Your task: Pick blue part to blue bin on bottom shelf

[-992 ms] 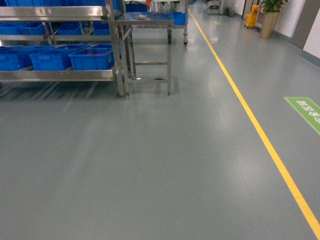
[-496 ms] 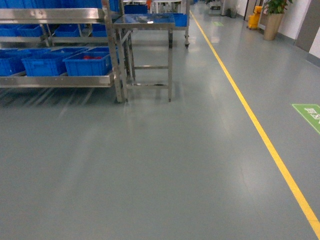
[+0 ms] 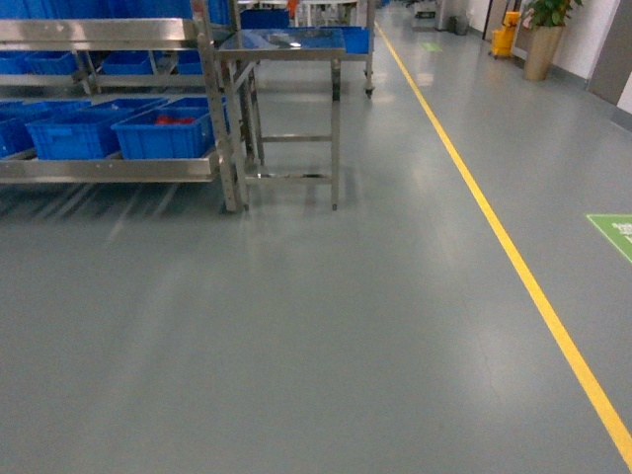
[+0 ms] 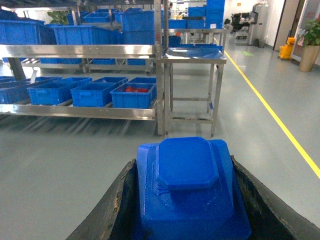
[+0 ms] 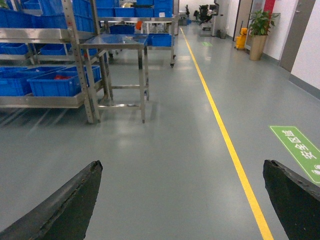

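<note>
In the left wrist view a blue part [image 4: 192,197], a blocky printed piece with an octagonal raised top, sits between the black fingers of my left gripper [image 4: 184,162], which is shut on it. My right gripper [image 5: 182,165] hangs open over bare floor with nothing between its fingers. The bottom shelf [image 3: 109,168] of the steel rack lies ahead on the left and carries several blue bins. The nearest end bin [image 3: 163,138] has red pieces inside. The same shelf rail [image 4: 80,111] and end bin [image 4: 132,96] show in the left wrist view. Neither gripper appears in the head view.
A small steel table [image 3: 286,44] stands right of the rack's end upright [image 3: 222,128]. A yellow floor line [image 3: 513,267] runs along the aisle, with a green floor sign [image 3: 612,232] beyond it. Upper rack tiers hold more blue bins [image 4: 90,35]. A potted plant [image 3: 543,44] stands far right.
In the head view the rack and table have slid lower and the rack further left, and both look slightly nearer. The green floor sign has dropped toward the right edge.
</note>
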